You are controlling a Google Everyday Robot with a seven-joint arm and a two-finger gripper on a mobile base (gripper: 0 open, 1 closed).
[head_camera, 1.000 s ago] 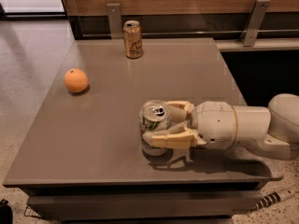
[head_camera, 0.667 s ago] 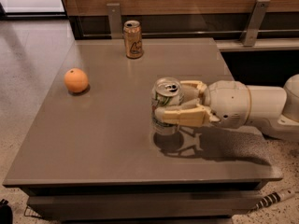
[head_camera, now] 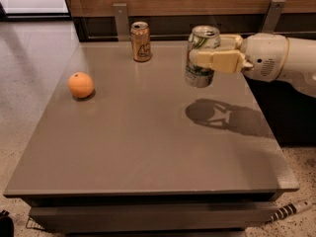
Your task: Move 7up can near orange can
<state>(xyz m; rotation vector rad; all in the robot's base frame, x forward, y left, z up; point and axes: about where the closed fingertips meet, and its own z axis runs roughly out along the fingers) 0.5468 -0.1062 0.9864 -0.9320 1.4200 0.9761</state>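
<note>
No word, brand or number can be read for certain anywhere in view. The 7up can [head_camera: 200,78], held above the desk [head_camera: 148,147] at about one o'clock from its middle by the gripper [head_camera: 198,57], whose fingers [head_camera: 217,61] clasp its sides, shows only green marks on white that may be lettering but cannot be made out. The orange can [head_camera: 141,42], standing at about eleven o'clock near the desk's far edge, bears a pale label mark with a dark shape inside, likewise illegible.
</note>
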